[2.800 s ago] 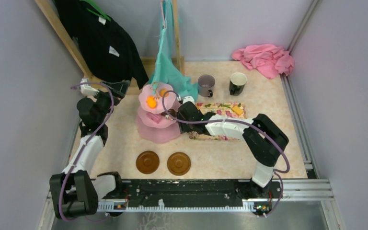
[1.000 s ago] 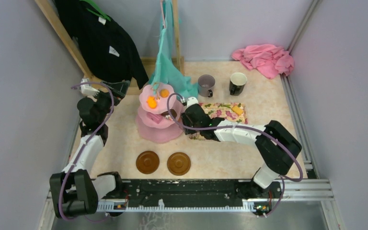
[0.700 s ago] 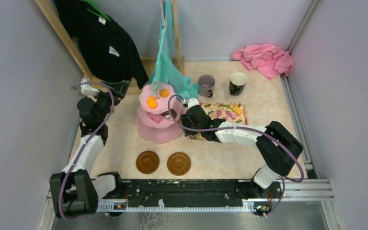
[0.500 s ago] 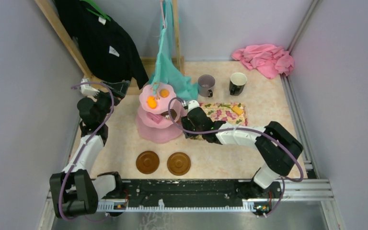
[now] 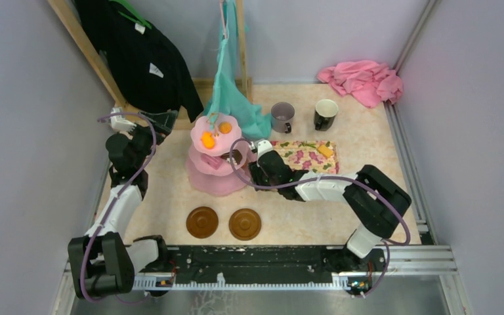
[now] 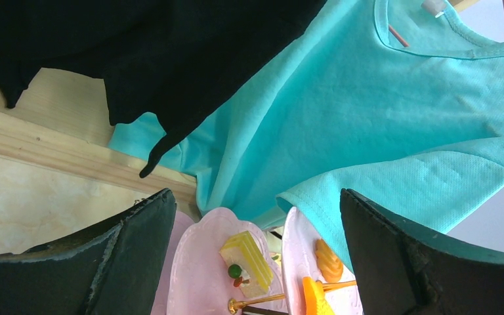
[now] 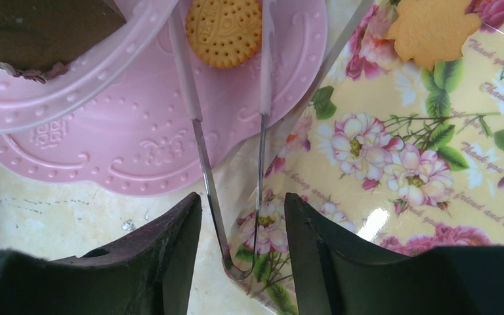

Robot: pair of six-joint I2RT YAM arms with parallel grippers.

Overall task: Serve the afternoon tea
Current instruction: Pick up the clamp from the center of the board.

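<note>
The round biscuit (image 7: 224, 31) lies on the bottom tier of the pink stand (image 7: 138, 151), on the side facing the floral tray (image 7: 400, 164). The clear tips of the tongs (image 7: 185, 72) stand one on each side of it, touching or just beside it; I cannot tell which. The bend of the tongs sits between the fingers of my right gripper (image 7: 243, 197), low over the tray's left edge. Whether those fingers press on the tongs I cannot tell.

A brown cake (image 7: 33, 29) sits on the middle tier, above the biscuit. The orange cakes (image 5: 207, 139) are on the top tier, and a yellow slice (image 6: 248, 261) is on a tier below them. A flower-shaped cookie (image 7: 433, 26) lies near the tray's far right corner.

The stand is left of the middle of the table (image 5: 367, 197), with the tray just to its right. The grey mug (image 5: 282, 116) and the black mug (image 5: 325, 113) stand beyond the tray, toward the far edge. Two brown discs (image 5: 202, 222) lie side by side by the near edge.

My left gripper (image 6: 256, 203) is by the left edge, its fingers wide apart with nothing between them. It faces the stand, the teal fabric (image 6: 380, 118) and a black garment (image 6: 138, 52).
</note>
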